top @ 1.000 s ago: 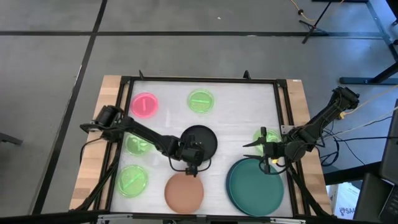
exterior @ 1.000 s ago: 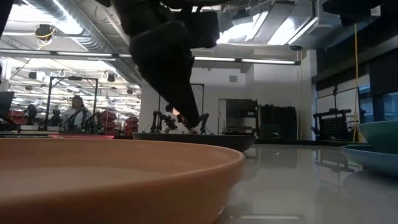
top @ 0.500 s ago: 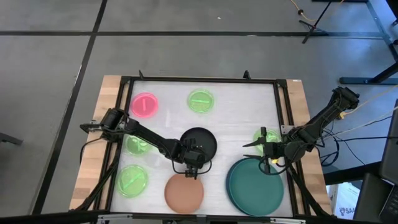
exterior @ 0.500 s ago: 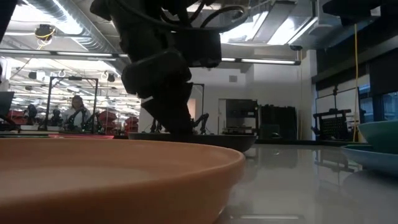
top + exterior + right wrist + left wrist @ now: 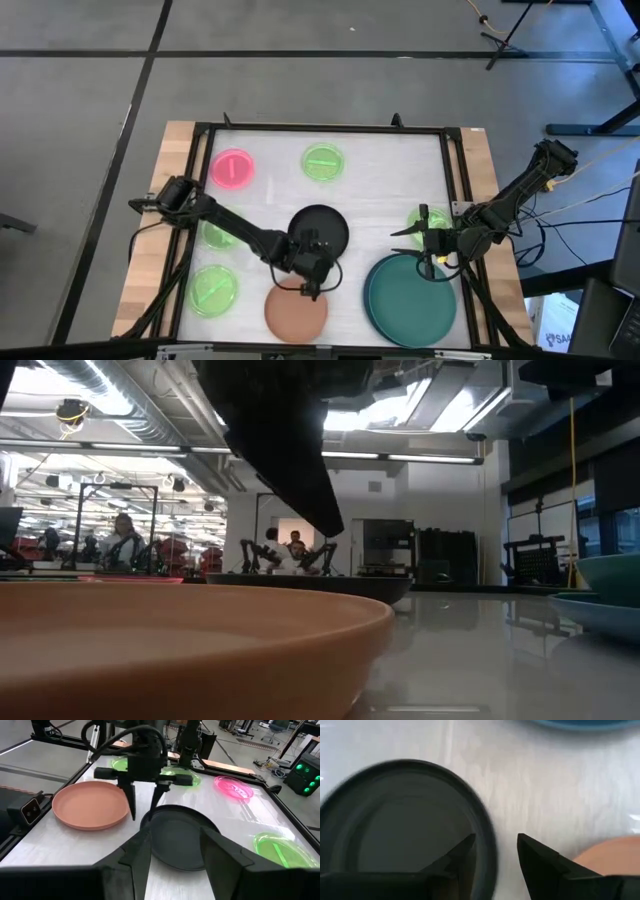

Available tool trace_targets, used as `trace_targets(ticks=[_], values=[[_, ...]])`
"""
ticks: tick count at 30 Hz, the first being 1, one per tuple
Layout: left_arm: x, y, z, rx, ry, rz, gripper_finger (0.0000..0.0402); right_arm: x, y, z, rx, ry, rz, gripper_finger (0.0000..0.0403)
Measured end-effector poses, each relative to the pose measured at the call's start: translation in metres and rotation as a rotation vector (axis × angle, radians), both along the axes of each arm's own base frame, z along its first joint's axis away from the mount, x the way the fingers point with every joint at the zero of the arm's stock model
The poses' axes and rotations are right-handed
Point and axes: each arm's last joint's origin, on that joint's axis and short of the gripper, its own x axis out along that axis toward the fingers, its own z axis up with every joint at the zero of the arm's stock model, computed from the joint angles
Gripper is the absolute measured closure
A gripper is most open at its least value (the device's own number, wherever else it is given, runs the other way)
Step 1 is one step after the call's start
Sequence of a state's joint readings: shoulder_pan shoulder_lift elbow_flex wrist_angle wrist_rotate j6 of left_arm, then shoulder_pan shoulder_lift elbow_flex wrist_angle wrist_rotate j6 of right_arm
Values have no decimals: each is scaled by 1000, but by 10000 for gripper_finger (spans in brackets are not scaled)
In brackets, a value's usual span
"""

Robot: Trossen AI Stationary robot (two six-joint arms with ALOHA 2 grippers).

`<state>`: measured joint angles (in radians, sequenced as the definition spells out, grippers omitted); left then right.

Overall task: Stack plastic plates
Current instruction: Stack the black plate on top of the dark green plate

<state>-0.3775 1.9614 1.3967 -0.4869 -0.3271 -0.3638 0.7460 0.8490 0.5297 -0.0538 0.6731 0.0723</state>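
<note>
With its jaws spread astride the near rim of the black plate (image 5: pixel 319 227) at the table's middle, the left gripper (image 5: pixel 307 283) seems ready to pinch, then lift toward the terracotta plate (image 5: pixel 296 311) at the near edge, while the right gripper (image 5: pixel 412 238) waits spread by the right edge.

left gripper (image 5: pixel 308 288) shifted toward orange plate (image 5: pixel 296 311)

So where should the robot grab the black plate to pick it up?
By its raised rim, I'd say, on the edge nearest the orange plate. The black plate lies flat, so only the rim gives a hold. The left tool is open there already, one finger over the rim.
</note>
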Motion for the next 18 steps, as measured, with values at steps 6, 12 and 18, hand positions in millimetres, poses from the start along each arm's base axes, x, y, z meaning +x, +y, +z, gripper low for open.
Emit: trace_targets(ticks=[6, 12, 18], values=[[-10, -1, -18, 6, 33, 32, 264, 0, 0, 0, 0, 0, 0, 242], [-15, -1, -29, -35, 38, 35, 264, 0, 0, 0, -4, 0, 1, 242], [-16, 2, -34, 5, 32, 9, 264, 0, 0, 0, -18, -1, 5, 242]])
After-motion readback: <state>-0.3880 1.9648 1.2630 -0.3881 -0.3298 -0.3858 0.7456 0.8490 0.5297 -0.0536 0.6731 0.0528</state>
